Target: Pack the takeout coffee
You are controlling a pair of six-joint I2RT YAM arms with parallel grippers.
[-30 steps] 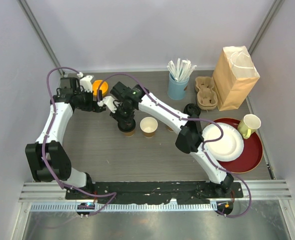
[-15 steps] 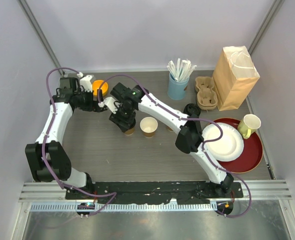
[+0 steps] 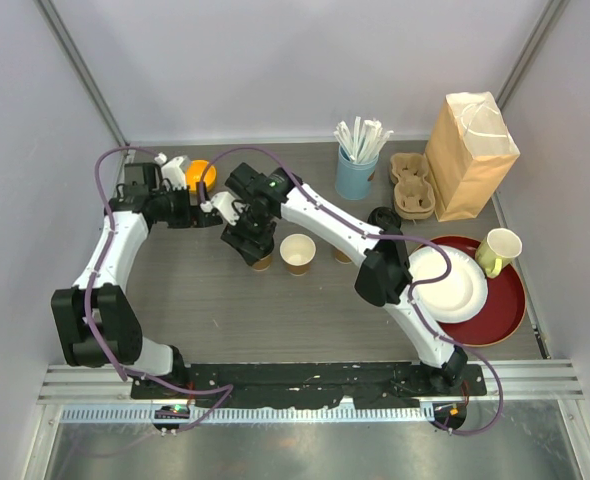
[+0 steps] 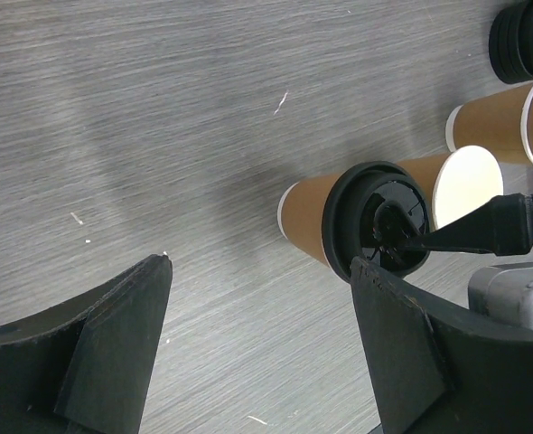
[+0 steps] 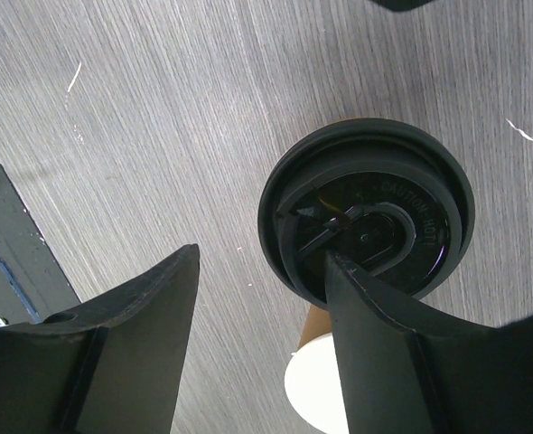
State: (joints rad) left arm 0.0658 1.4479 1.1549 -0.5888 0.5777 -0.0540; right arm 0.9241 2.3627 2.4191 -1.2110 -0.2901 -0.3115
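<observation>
The right gripper (image 5: 260, 271) has let go of the lid. Its fingers now stand apart over the lidded cup (image 4: 307, 215), which stands on the table (image 3: 195, 300), mostly hidden from above. The left gripper (image 4: 259, 264) gapes too, empty. Three kraft cups show: that one, an open cup (image 3: 298, 254), and a third cup (image 4: 488, 127), half covered by the right arm (image 3: 325, 225).

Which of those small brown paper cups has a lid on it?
The brown paper cup beneath the right hand: it wears a round black plastic lid; the cup beside it stands open, white inside.
</observation>
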